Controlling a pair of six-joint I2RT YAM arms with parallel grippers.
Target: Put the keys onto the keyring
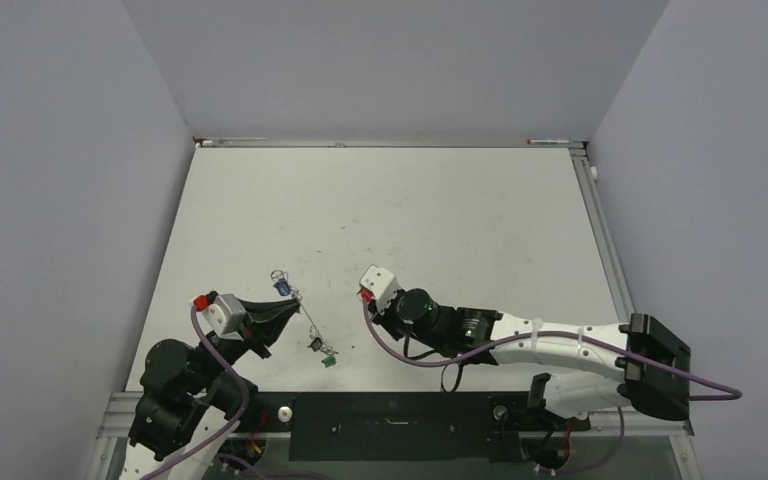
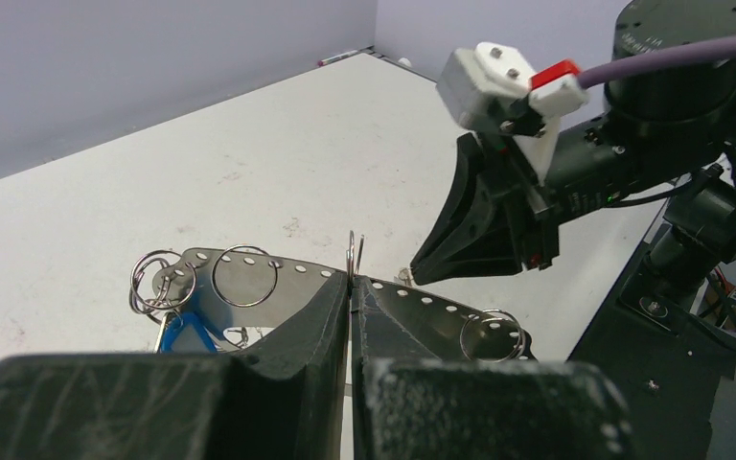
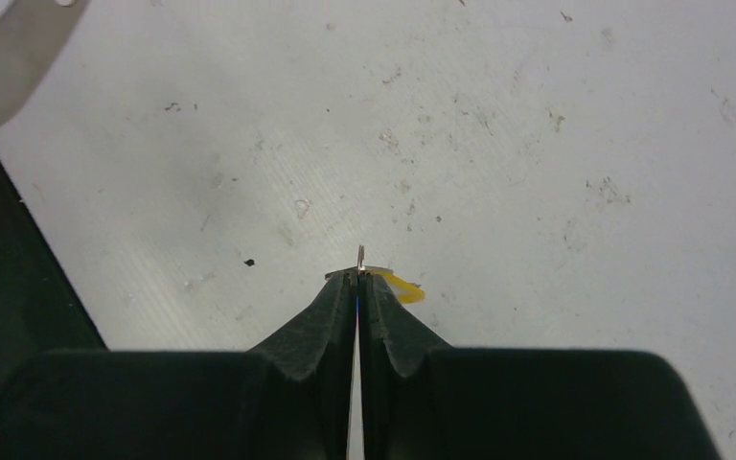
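Observation:
My left gripper (image 1: 295,305) is shut on the keyring (image 2: 353,251), a thin silvery wire seen edge-on between the fingertips (image 2: 331,287). In the top view a flat metal strip runs past a blue key (image 1: 282,286), a black key (image 1: 316,343) and a green key (image 1: 328,361). The blue key (image 2: 184,331) and small rings (image 2: 244,276) show to the left of my fingers in the left wrist view. My right gripper (image 3: 360,273) is shut on a yellow key (image 3: 404,287) and holds it above the table. It sits just right of the left gripper (image 1: 368,300).
The white table (image 1: 440,220) has grey walls on three sides. A black base plate (image 1: 390,420) lies along the near edge between the arm bases. The right gripper (image 2: 422,276) and its purple cable (image 2: 671,57) fill the upper right of the left wrist view.

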